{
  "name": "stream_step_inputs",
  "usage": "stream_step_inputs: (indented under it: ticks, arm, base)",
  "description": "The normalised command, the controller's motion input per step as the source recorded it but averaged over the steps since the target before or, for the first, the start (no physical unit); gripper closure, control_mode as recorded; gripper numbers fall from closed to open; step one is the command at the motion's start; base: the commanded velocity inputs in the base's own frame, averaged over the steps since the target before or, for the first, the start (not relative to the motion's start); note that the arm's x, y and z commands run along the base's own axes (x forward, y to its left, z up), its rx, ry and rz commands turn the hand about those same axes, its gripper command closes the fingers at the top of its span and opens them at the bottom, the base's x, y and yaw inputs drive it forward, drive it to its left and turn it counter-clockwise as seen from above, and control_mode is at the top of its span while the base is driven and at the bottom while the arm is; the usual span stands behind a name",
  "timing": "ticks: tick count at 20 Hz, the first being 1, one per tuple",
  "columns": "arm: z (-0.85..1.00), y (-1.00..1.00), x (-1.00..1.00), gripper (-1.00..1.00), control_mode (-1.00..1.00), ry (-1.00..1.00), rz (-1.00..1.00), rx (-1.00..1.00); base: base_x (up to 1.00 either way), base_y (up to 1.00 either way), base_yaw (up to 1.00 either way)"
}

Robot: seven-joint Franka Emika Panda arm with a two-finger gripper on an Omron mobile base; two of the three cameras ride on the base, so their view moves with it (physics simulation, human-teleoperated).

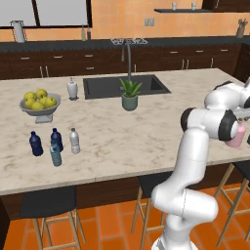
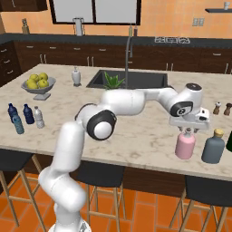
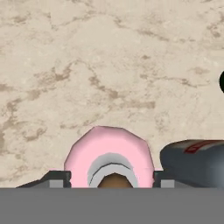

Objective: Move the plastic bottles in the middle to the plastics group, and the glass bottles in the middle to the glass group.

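I am reaching my white arm over the right end of a marble island counter [image 2: 136,136]. My claw [image 2: 187,131] is hanging directly above the neck of the pink glass bottle [image 2: 185,145], which is standing upright near the counter's front edge. In the hand view my 2 fingertips [image 3: 57,178] are sitting either side of the bottle's shoulder with gaps showing, so the claw is parted and gripping nothing. A grey bottle [image 2: 213,147] is standing just beside the pink one. 2 tiny brown mills [image 2: 222,108] are standing further back. At the far left, 2 navy bottles [image 1: 45,141], a clear bottle [image 1: 74,141] and a teal bottle [image 1: 55,155] are clustering together.
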Motion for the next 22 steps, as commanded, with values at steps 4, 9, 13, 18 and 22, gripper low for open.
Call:
stream_step_inputs:
  ticks: [4, 9, 13, 18, 22]
  arm:
    - [0.29, 0.2, -0.04, -1.0, -1.0, 0.0, 0.0, -0.1]
    - [0.2, 0.38, -0.67, -1.0, -1.0, -0.03, 0.05, -0.03]
    - [0.02, 0.47, -0.46, -1.0, -1.0, 0.0, 0.14, 0.0]
    - [0.0, 0.61, -0.24, -1.0, -1.0, 0.0, 0.05, 0.0]
    - [0.0, 0.69, -0.03, -1.0, -1.0, 0.01, 0.0, 0.0]
  base:
    - [0.0, 0.0, 0.0]
    - [0.0, 0.0, 0.0]
    - [0.0, 0.0, 0.0]
    - [0.0, 0.0, 0.0]
    - [0.0, 0.0, 0.0]
